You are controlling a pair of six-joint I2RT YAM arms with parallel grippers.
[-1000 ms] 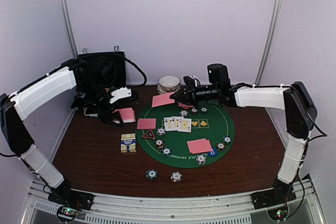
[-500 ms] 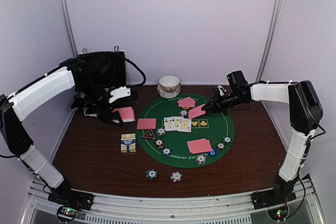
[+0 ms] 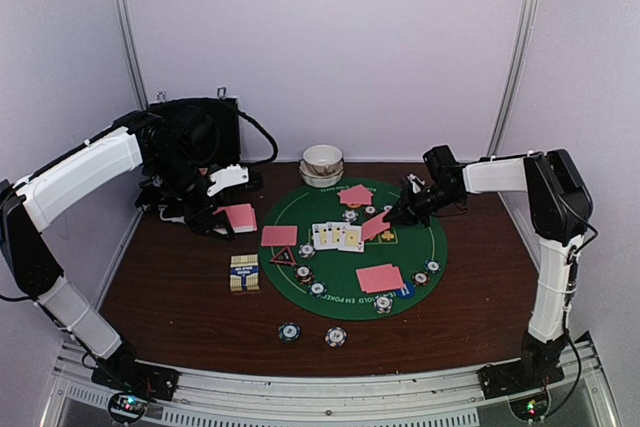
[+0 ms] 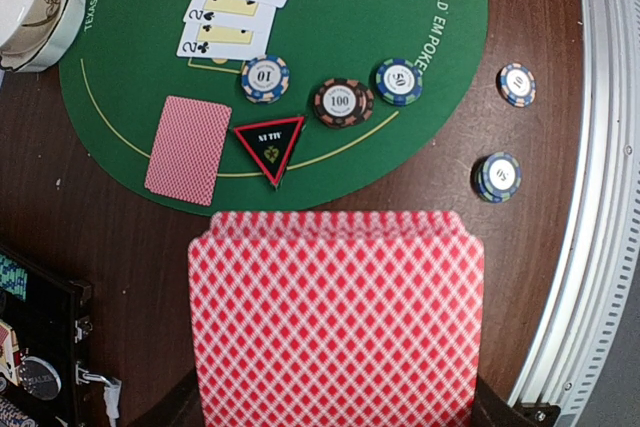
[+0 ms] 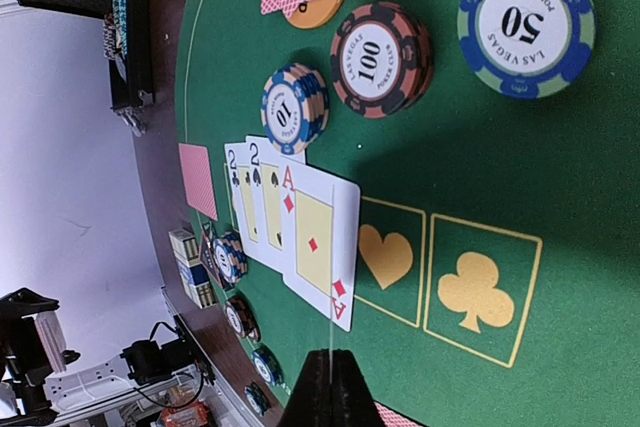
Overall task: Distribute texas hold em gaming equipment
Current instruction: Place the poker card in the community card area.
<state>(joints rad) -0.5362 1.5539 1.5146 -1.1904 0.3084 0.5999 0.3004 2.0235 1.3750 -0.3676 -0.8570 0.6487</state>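
Observation:
My left gripper (image 3: 220,217) holds a deck of pink-backed cards (image 3: 240,217) left of the green mat (image 3: 420,242); that deck (image 4: 335,317) fills the lower left wrist view and hides the fingers. My right gripper (image 3: 399,214) is shut on a single pink-backed card (image 3: 376,228), tilted just above the mat beside the face-up cards (image 3: 338,236). In the right wrist view the held card (image 5: 332,332) shows edge-on in the shut gripper (image 5: 335,387), over the ace of the face-up row (image 5: 290,232). Face-down cards (image 3: 379,278) and a triangle marker (image 4: 270,142) lie on the mat.
Chips (image 4: 341,102) ring the mat, and two stacks (image 3: 289,331) (image 3: 335,336) sit off it near the front. A card box (image 3: 244,273) lies left of the mat, white bowls (image 3: 322,162) at the back, a black case (image 3: 195,137) back left. An orange disc (image 5: 312,9) lies under far cards.
My right gripper swung from the mat's far left rim to the right, leaving pink cards at the back, then came down toward the face-up row with one card. The left arm stayed still.

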